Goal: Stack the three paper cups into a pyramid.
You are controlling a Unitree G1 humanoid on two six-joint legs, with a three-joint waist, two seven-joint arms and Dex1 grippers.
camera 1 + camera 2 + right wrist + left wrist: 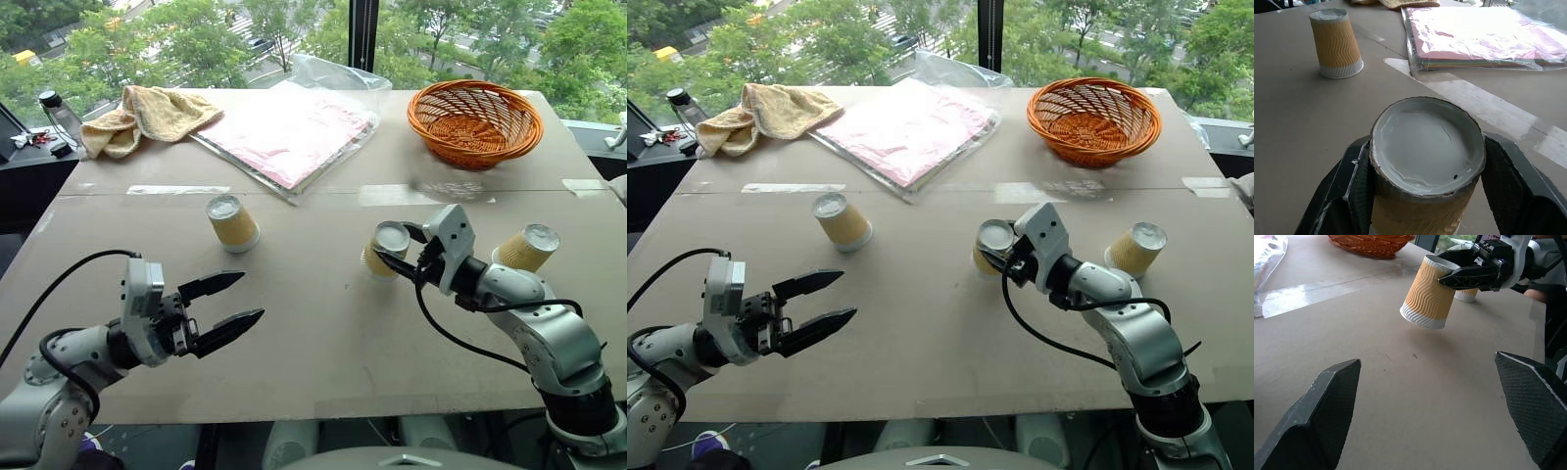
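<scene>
Middle cup (1426, 161), tan ribbed w/ white base up, is pinched by right claw (392, 257); left claw (227, 305) is spread.

Three cups (233, 222) before basket (475, 121)

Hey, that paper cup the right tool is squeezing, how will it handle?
The paper cup is probably very light, hanging tilted above the table from a side pinch. The right tool may dent its thin ribbed wall. It likely tips easily.

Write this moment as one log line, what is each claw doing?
right claw: shut on middle cup, lifted, tilted | left claw: open, empty | left cup, right cup: on table, unstacked
</scene>
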